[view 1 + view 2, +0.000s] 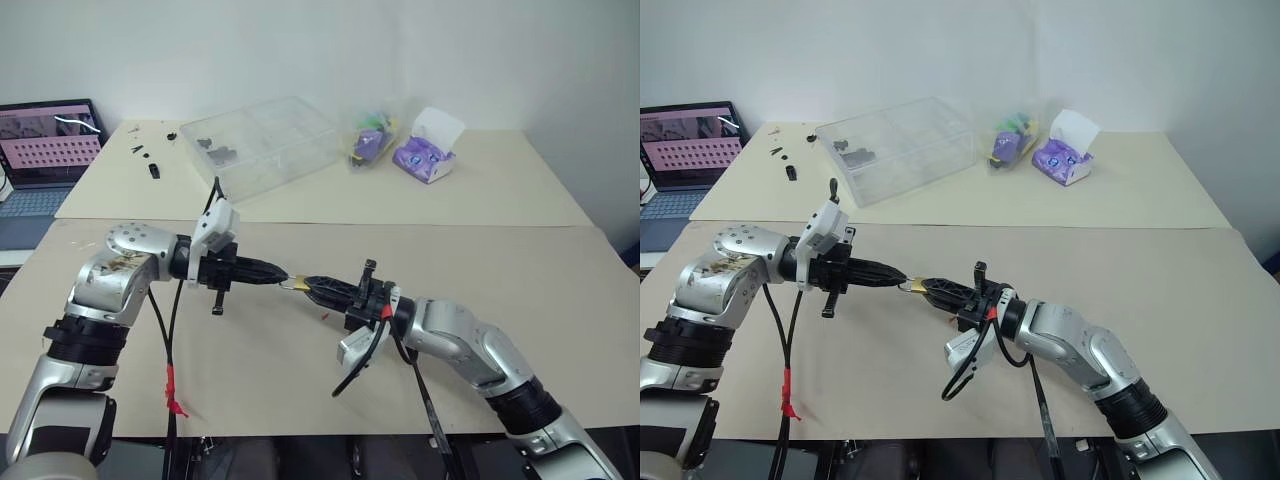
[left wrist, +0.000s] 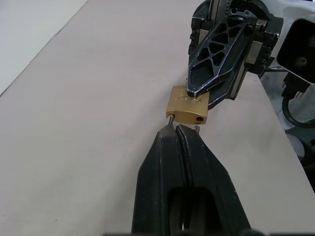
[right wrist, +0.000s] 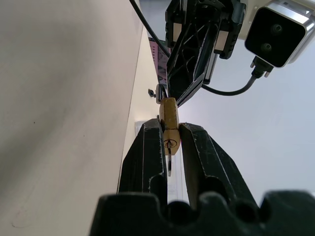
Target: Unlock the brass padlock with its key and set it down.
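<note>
The brass padlock [image 2: 187, 104] has most of its shackle hidden between the left gripper [image 2: 178, 130] fingertips. In the right wrist view the key [image 3: 169, 156] is a thin sliver under the padlock; its red bit perhaps sits out of sight.

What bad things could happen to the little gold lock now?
1. The brass padlock hangs above the table, pinched by the right gripper; if that grip slips, it could drop.
2. The left gripper is shut on the thin shackle; a crooked pull might twist the padlock loose.
3. The key sticks out of the keyhole with nothing holding it, so it may fall out.
</note>
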Controlling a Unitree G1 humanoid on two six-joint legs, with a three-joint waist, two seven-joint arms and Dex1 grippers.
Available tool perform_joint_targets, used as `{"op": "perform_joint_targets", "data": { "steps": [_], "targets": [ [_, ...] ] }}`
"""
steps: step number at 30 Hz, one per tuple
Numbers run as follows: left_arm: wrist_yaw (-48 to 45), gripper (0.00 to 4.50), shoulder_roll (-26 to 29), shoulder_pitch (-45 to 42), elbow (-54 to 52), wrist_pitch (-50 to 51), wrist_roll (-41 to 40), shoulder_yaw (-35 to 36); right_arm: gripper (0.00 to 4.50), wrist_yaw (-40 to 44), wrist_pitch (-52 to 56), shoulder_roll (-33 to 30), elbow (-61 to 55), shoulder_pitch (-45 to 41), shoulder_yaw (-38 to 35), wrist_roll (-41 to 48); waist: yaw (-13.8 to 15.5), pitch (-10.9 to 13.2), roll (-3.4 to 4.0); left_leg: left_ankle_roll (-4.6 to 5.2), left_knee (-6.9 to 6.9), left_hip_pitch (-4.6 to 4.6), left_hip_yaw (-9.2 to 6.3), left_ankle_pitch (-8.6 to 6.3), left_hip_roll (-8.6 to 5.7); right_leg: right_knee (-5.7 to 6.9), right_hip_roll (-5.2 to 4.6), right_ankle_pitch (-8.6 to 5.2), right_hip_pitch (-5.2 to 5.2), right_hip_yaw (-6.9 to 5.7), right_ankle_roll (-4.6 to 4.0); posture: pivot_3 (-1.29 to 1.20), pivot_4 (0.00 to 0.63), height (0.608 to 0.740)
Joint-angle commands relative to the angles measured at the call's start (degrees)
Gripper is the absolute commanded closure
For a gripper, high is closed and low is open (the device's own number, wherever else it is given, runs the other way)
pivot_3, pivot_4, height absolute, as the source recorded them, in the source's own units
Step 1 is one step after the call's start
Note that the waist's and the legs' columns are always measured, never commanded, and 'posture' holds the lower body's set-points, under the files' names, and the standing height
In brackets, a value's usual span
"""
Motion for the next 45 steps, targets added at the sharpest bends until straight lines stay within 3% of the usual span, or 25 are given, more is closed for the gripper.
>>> {"op": "perform_joint_targets", "data": {
  "steps": [1,17,45],
  "targets": [
    [0.47,4.43,0.12,-1.05,-1.53,-0.93,0.07,1.17,4.43,-0.71,0.11,0.1,-1.99,-0.68,-1.57,0.92,-0.02,0.0,0.0,0.0,0.0,0.0,0.0,0.0,0.0,0.0,0.0,0.0,0.0,0.0,0.0,0.0,0.15,0.74],
    [2.49,4.43,-0.52,-0.29,-2.04,-1.8,0.68,0.92,4.43,0.65,3.53,1.39,-2.3,-3.63,-2.67,3.82,0.02,0.0,0.0,0.0,0.0,-0.01,0.0,0.0,0.0,0.0,0.0,0.01,0.0,0.0,0.0,0.0,0.15,0.74],
    [4.11,4.43,-2.04,-1.61,0.25,-3.73,1.94,1.69,4.43,8.31,5.97,1.91,-7.18,-0.65,-1.58,11.57,0.12,0.0,0.0,0.0,0.0,0.0,0.0,0.0,0.0,0.0,0.0,0.01,0.0,0.0,0.02,0.0,0.15,0.74]
  ]
}}
